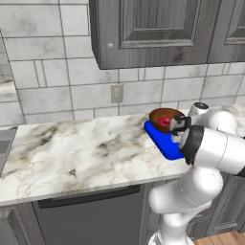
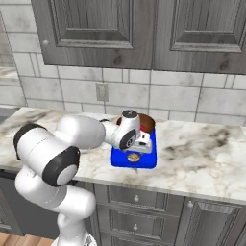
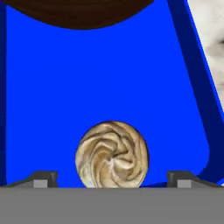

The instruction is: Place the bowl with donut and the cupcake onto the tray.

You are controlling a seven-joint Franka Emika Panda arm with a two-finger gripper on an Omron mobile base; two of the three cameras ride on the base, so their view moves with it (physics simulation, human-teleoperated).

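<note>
Blue tray sits on marble surface w/ reddish-brown bowl at its far end, pink donut inside. Cupcake w/ tan swirled frosting stands on tray's near part, apart from bowl. Claw hangs above cupcake, fingers spread wide either side, not touching.

Bowl with donut sits at the tray's 12 o'clock end (far side). Arm covers the tray's 3 o'clock side. Marble counter extends toward 9 o'clock.
</note>
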